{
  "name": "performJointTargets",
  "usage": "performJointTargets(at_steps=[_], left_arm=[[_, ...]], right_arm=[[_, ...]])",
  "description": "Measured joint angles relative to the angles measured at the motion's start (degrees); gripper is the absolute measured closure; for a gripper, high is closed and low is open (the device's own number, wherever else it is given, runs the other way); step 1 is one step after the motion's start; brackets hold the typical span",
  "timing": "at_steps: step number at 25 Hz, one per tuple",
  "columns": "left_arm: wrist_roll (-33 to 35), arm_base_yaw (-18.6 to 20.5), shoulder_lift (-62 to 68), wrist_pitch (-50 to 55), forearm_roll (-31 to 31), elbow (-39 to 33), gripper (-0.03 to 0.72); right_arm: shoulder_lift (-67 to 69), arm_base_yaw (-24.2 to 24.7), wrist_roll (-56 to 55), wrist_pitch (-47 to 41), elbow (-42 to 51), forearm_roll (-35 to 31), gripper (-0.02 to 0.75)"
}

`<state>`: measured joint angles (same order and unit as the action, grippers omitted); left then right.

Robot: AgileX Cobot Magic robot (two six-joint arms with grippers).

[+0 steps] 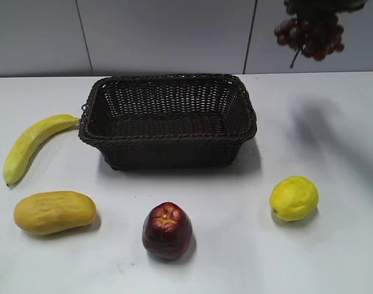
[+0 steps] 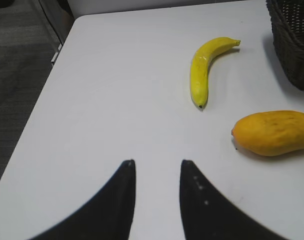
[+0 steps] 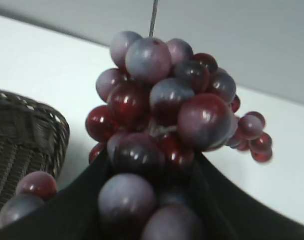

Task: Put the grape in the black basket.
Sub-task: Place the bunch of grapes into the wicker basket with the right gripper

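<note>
Both fingers of the right pincer point(image 3: 156, 200) are clamped on the grape point(image 3: 166, 115), held high above the bench's far right corner. The carry step is in hand; next, I judge, swing left over the black basket point(image 1: 168, 138) at mid-bench, lower, release. The left pincer point(image 2: 156, 172) hangs parted, empty, near the left edge.

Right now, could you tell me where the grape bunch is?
The grape hangs in the right gripper, top right of the exterior view, above the table beyond the black basket.
</note>
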<state>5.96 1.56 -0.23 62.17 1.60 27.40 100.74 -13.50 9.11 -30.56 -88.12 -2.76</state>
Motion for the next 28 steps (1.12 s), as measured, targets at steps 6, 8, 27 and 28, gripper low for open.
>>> performJointTargets(at_steps=[6,8,27,28], left_arm=[[0.00,0.00,0.00,0.00,0.00,0.00,0.462],[0.00,0.00,0.00,0.00,0.00,0.00,0.462],[0.00,0.00,0.00,0.00,0.00,0.00,0.459],[0.00,0.00,0.00,0.00,0.00,0.00,0.459]], right_arm=[[-4.34,-5.29,1.64,-0.19,-5.14,-0.68,0.458],[-4.34,-7.84,2.06,-0.24,-5.99,-1.95,0.458],[12.81,-15.95,4.66,-6.47,-6.42,-8.22,0.461],[14.20,-15.95,4.66,-6.47,-6.42,-8.34,0.461]])
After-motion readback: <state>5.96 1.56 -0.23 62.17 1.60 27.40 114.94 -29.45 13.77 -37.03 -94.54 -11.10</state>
